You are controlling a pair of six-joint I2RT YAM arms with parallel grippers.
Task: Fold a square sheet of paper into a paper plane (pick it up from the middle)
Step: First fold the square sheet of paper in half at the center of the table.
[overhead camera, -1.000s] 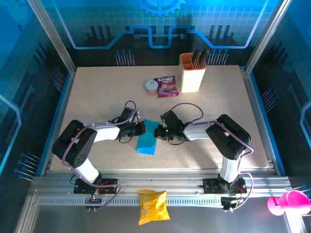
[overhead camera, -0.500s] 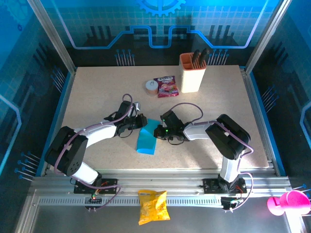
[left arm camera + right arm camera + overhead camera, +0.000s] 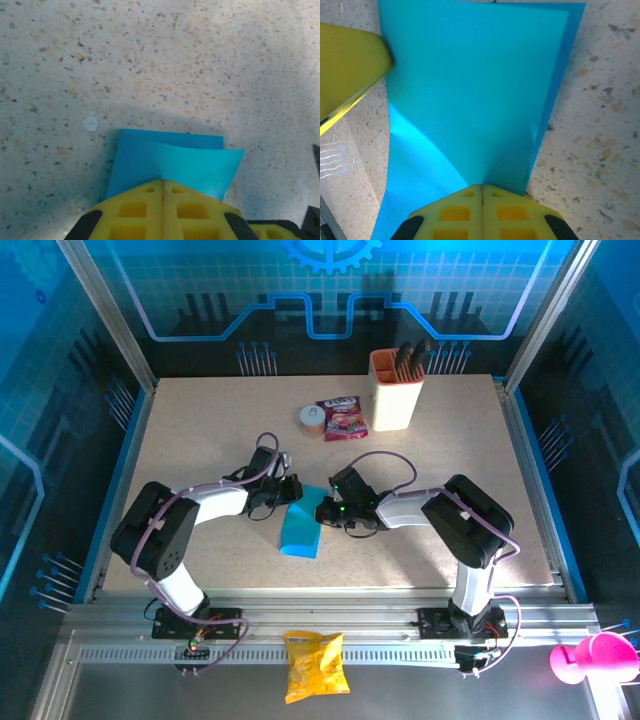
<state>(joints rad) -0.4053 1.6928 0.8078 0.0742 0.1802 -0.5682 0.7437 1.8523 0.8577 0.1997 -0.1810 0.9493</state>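
Cyan paper [image 3: 300, 532], edges pinched in left claw [image 3: 294, 490] and right claw [image 3: 323, 512], open table [image 3: 200, 435] around.

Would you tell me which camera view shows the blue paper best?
The top external view: nearly the whole blue paper is in frame, outline clear. The right wrist view shows it close but cropped; the left wrist view shows one end.

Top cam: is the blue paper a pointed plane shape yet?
No, the blue paper is a folded rectangle with square corners and no pointed nose.
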